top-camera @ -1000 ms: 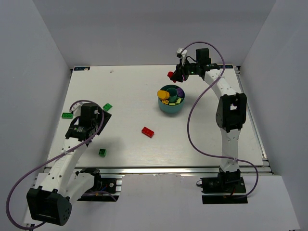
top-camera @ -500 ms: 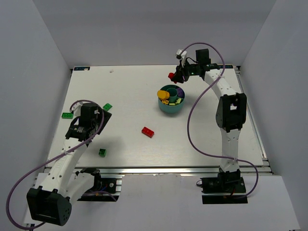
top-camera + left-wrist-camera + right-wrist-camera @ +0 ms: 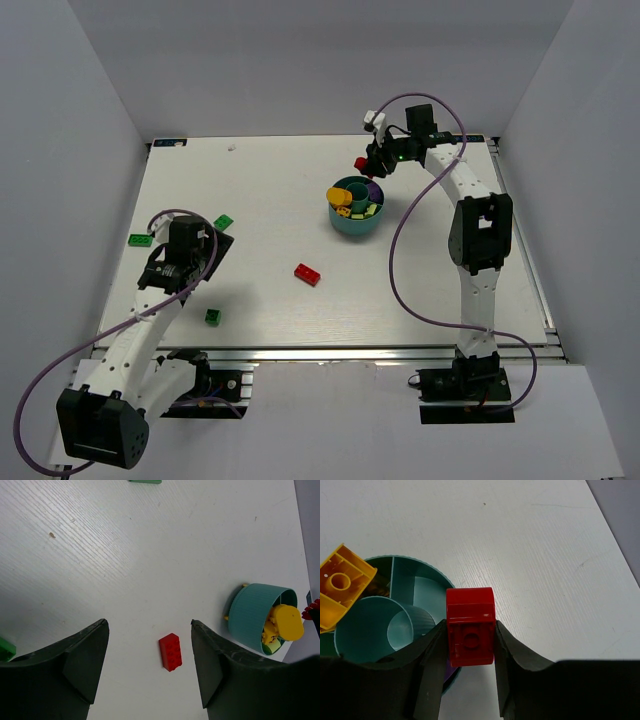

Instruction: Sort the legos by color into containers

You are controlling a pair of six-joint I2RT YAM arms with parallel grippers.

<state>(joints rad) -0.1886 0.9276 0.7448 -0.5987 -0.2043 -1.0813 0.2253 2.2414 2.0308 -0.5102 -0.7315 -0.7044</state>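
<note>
- On my right wrist view, the near side of the teal dish (image 3: pixel 427 587) is hidden behind the red brick (image 3: pixel 470 610) and the right end effector (image 3: pixel 469 632) clamping it.
- The yellow brick (image 3: pixel 340 587) there runs off the left edge.
- On my left wrist view, a green brick (image 3: pixel 145 481) is clipped by the top edge, and another green piece (image 3: pixel 5 649) sits half behind a finger.
- From above, I can't tell which compartment holds which brick.

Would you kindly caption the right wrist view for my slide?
Right gripper holds a red lego by the teal dish and its rim.
</note>
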